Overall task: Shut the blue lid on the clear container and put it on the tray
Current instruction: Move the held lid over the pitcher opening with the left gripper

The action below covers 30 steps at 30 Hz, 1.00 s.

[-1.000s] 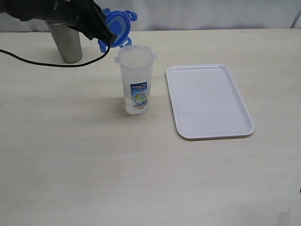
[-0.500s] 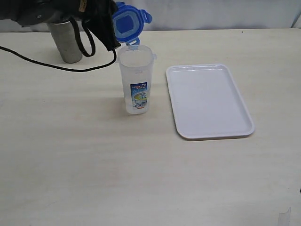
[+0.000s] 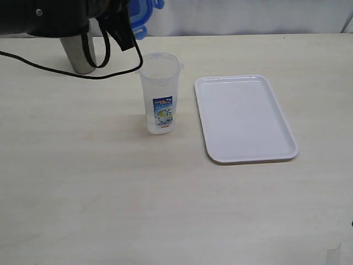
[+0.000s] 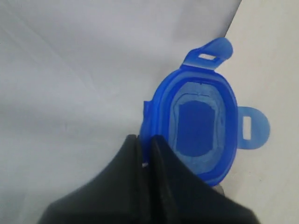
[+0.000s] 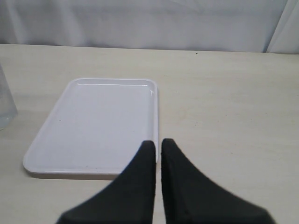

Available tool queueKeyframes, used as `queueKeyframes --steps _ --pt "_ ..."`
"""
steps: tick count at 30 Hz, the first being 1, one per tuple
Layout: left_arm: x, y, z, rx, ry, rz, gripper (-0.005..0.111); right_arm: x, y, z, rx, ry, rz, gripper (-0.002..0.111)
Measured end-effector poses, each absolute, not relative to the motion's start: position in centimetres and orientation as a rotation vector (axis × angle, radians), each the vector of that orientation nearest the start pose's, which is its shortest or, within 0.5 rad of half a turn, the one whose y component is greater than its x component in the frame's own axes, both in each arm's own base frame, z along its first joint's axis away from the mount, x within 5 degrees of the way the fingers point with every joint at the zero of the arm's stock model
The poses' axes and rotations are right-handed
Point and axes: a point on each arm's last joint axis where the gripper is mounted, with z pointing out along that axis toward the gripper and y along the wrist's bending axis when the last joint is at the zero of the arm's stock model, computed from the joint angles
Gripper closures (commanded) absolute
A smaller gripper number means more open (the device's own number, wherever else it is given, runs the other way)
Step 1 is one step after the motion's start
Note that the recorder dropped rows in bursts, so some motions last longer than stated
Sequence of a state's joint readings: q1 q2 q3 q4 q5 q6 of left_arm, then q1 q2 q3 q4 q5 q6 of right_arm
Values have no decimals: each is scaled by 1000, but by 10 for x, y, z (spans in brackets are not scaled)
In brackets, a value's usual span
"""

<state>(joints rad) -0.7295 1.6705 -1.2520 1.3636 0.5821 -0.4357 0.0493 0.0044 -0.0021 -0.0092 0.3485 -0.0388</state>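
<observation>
Simply pale wood-grain tabletop (image 3: 83, 193) under the tray (image 3: 245, 118) — white curtain (image 3: 248, 16) behind.

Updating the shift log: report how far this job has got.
Done: left fingers grip the blue lid by its rim. In hand: lid held aloft, not on the clear container. Left: snap it on, then move the container, beside the tray, onto it.

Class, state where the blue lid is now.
The blue lid is at the exterior view's top edge, left of centre, pinched by the left gripper, up-left of the clear container.
</observation>
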Motion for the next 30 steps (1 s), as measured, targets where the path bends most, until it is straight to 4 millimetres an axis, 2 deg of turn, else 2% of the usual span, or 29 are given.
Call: queueKeyframes --steps 4,8,14,24,30 --pt "301 -232 310 1258 1561 668 107 54 2 182 -86 1832 -2 104" --pt "294 -238 305 1299 1541 684 107 54 2 182 -86 1832 -2 104" --pt "291 -239 300 1330 1518 712 107 54 2 182 -86 1832 -2 104" --pt "294 -235 305 1253 1510 773 107 54 2 182 -86 1832 -2 104" --pt "294 -237 299 1254 1545 735 107 54 2 182 -86 1832 -2 104"
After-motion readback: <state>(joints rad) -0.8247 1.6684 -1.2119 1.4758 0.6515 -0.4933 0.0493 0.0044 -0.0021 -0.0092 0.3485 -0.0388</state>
